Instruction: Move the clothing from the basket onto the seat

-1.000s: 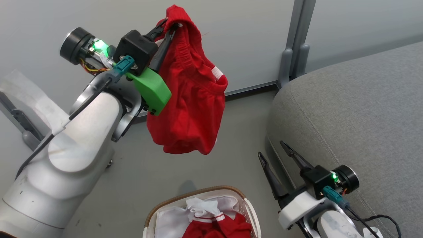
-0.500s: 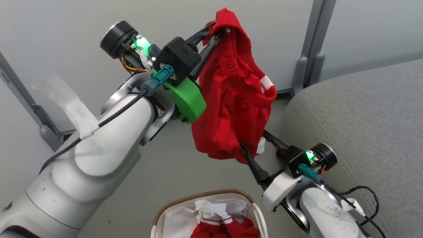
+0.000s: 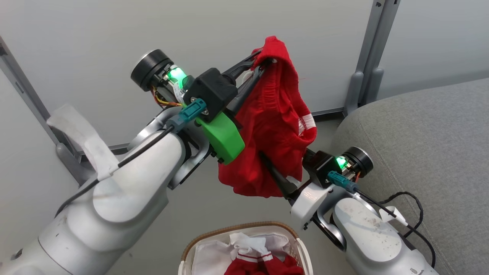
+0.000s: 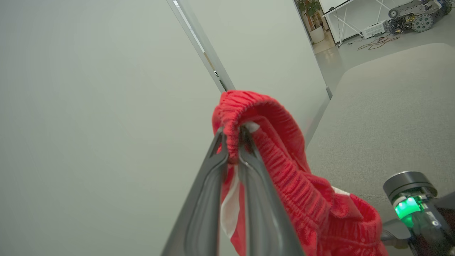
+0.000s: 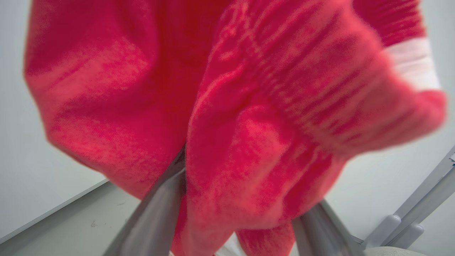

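Note:
A red garment of the clothing hangs in the air by its elastic waistband, with my left gripper shut on that band. My right gripper is open, its fingers straddling the garment's lower part, which hides their tips. More red clothing with white trim lies in the basket at the bottom of the head view. The grey seat is to the right, beside my right arm.
A pale wall with grey upright posts stands behind the hanging garment. A black cable from my right wrist loops onto the seat's edge. Grey floor lies between basket and wall. White liner fabric shows in the basket.
The head camera has shifted. My left gripper has carried the red garment right, toward the seat. My right gripper has moved left until its open fingers straddle the garment's lower part.

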Controlling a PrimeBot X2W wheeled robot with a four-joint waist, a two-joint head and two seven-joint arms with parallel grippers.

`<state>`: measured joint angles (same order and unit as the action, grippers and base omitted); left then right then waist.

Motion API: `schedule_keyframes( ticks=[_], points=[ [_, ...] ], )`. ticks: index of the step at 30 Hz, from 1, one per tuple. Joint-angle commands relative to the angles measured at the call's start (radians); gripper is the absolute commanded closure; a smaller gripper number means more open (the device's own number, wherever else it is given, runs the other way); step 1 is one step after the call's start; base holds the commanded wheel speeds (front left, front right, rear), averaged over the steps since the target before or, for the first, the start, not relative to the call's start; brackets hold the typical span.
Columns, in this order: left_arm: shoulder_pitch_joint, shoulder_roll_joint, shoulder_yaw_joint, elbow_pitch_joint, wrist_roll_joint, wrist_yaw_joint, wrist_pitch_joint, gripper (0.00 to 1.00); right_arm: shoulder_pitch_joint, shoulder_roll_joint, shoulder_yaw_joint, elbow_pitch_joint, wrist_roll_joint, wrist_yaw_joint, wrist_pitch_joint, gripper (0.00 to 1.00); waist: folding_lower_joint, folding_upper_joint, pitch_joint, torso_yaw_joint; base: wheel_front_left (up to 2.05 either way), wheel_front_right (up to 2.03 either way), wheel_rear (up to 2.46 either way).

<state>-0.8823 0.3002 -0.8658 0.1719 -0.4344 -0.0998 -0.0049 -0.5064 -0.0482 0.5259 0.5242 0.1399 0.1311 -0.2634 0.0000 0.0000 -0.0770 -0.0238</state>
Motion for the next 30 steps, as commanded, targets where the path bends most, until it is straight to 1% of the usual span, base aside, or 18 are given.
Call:
schedule_keyframes(
  ticks=[1,9,14,15,16,17,21,25,30],
  points=[
    [0.033,0.011,0.011,0.01,-0.015,0.014,-0.009,1.0,-0.01,-0.004,0.002,0.002,0.007,-0.001,-0.002,1.0,0.0,0.0,0.001,-0.001,0.0,0.0,0.0],
    [0.167,0.034,0.051,0.071,-0.077,0.077,-0.067,1.0,0.021,-0.004,-0.029,-0.027,-0.006,-0.001,-0.002,1.0,0.0,0.0,0.019,-0.011,0.0,0.0,0.0],
    [0.25,0.024,0.067,0.121,-0.105,0.099,-0.139,1.0,0.028,-0.004,-0.061,-0.052,-0.021,-0.001,-0.002,1.0,0.0,0.0,0.03,-0.018,0.0,0.0,0.0],
    [0.266,0.02,0.063,0.131,-0.1,0.102,-0.163,0.63,0.027,-0.003,-0.068,-0.06,-0.023,-0.001,-0.002,1.0,0.0,0.0,0.033,-0.02,0.0,0.0,0.0],
    [0.283,0.016,0.062,0.14,-0.1,0.104,-0.183,0.19,0.028,-0.004,-0.074,-0.066,-0.025,-0.001,-0.002,1.0,0.0,0.0,0.034,-0.021,0.0,0.0,0.0],
    [0.306,0.008,0.063,0.153,-0.108,0.109,-0.201,0.0,0.028,-0.004,-0.081,-0.073,-0.03,-0.001,-0.002,1.0,0.0,0.0,0.036,-0.022,0.0,0.0,0.0],
    [0.375,-0.024,0.072,0.192,-0.136,0.115,-0.239,0.0,0.034,-0.004,-0.115,-0.099,-0.043,-0.001,-0.002,1.0,0.0,0.0,0.041,-0.025,0.0,0.0,0.0],
    [0.444,-0.051,0.078,0.22,-0.128,0.123,-0.257,0.0,0.043,-0.004,-0.154,-0.119,-0.062,-0.001,-0.002,1.0,0.0,0.0,0.044,-0.027,0.0,0.0,0.0],
    [0.528,-0.088,0.124,0.223,-0.129,0.127,-0.261,0.0,0.055,-0.004,-0.192,-0.136,-0.083,-0.001,-0.002,1.0,0.0,0.0,0.049,-0.028,0.0,0.0,0.0]
  ],
)
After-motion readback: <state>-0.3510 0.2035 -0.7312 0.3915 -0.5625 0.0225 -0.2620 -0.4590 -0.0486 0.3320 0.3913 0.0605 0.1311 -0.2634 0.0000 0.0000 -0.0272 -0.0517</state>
